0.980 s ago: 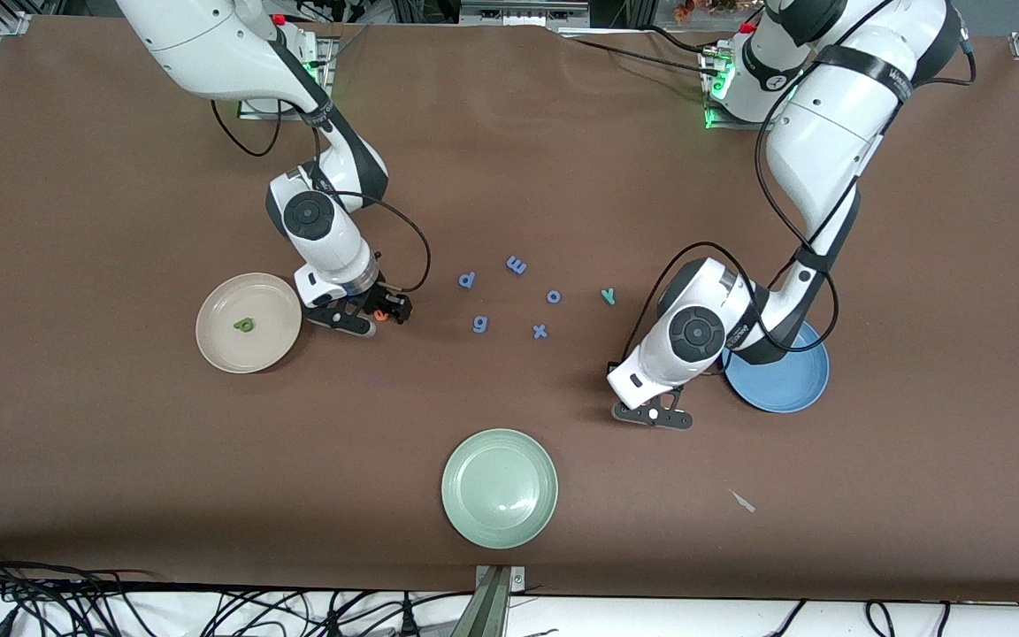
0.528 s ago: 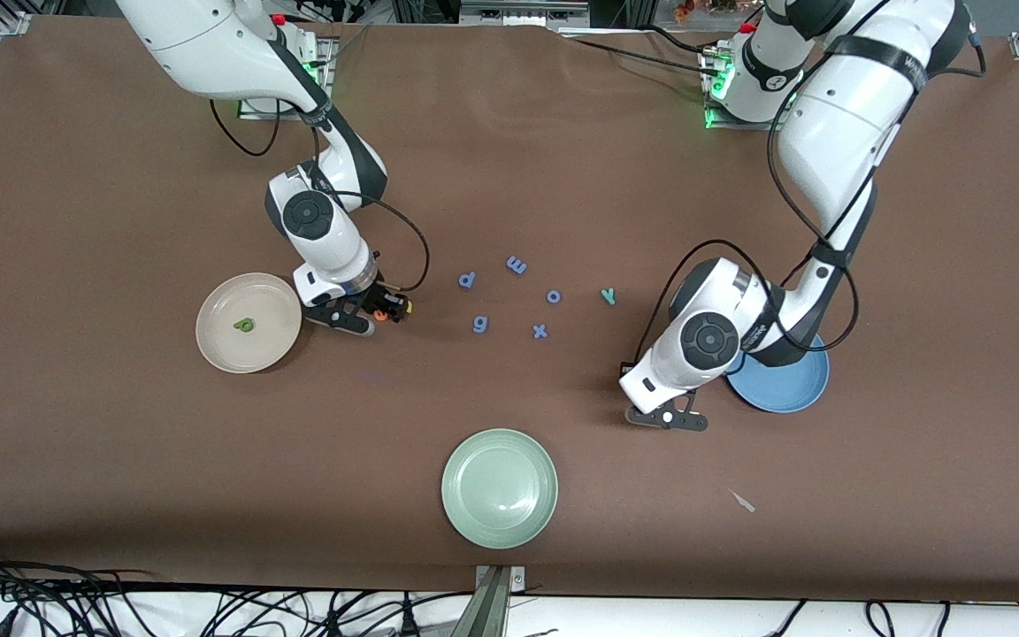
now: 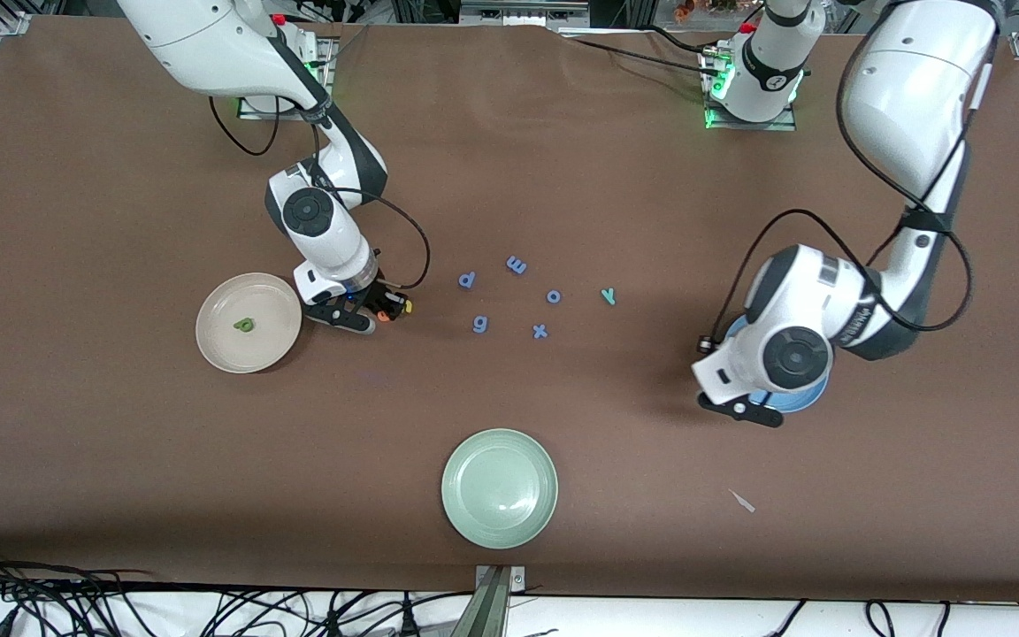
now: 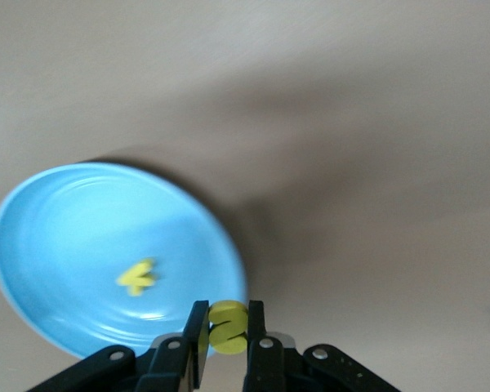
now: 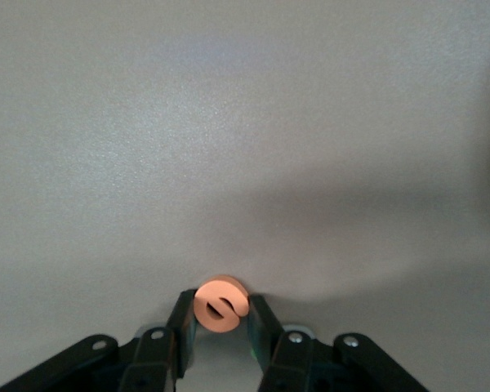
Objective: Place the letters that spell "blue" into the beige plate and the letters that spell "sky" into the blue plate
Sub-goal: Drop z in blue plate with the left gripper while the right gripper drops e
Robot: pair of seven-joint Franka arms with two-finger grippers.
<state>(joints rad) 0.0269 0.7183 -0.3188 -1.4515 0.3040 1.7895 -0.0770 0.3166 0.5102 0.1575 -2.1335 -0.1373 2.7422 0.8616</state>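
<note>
We are clamping the orange e [image 5: 220, 306] between the fingers of the right gripper [image 3: 379, 311], low at the table just beside the beige plate [image 3: 225, 349], at about three o'clock of it; the dark green b [image 3: 244, 326] is lying inside that plate. The letter is tiny and it is sitting at the very tips, so we judge that it could twist or slip out on the lift and fall short of the rim. The left gripper [image 4: 226, 327] is holding the yellow s [image 4: 227, 327] over the edge of the blue plate [image 4: 65, 245], where the yellow k [image 4: 137, 277] is already lying; opened too near the rim, the s might bounce onto the table. The teal y [image 3: 608, 295] is waiting on the table near the blue-purple letters [image 3: 516, 264]. The wrist views are showing us both grips and the k, which the left arm is hiding in the front view; only the front view is giving the plates' layout and the pale green plate [image 3: 500, 488].
</note>
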